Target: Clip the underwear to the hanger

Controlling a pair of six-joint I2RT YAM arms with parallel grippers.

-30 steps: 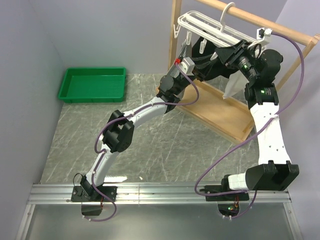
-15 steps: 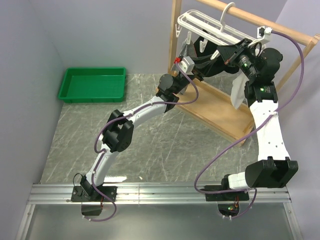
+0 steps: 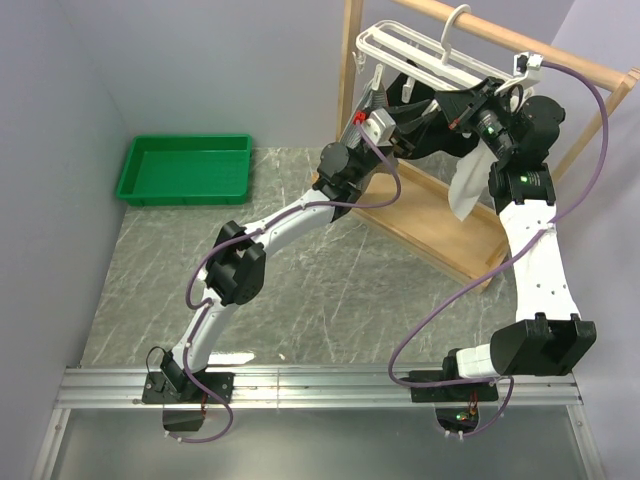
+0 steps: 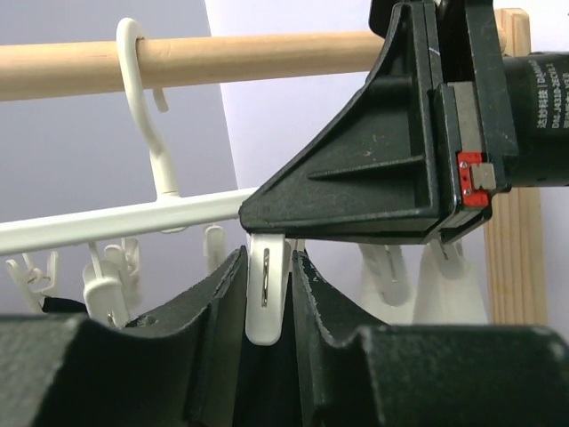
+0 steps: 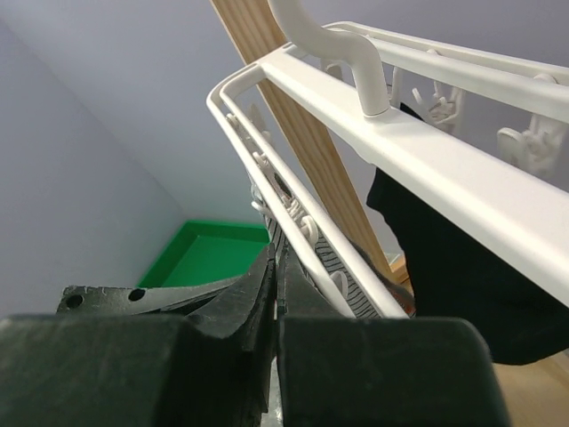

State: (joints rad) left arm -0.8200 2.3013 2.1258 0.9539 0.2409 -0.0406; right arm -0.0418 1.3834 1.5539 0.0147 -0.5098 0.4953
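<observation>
- Compared with a second ago, the left arm sits higher and nearer the hanger. The pale cloth under the right wrist hangs further left than half a second ago.
- Tray lies at the far left corner, out of play.
- Left arm stretches from the near edge diagonally toward the far right corner, elbow bent mid-desk, wrist tipped up. Left gripper is clamped on a clip.
- Hanger hooks on the rack at the far right corner. Underwear lies along its lower bar.
- Right arm climbs the right edge, wrist bent left. Right gripper has its fingers pressed together, seemingly on the underwear's edge. Whether the pale cloth is the rest of it, I cannot tell.
- Risks:
  - The grippers nearly touch and could collide.
  - The clip could slip from the fingers and snap shut before the cloth is in.
  - Pushing could swing the hanger away.
</observation>
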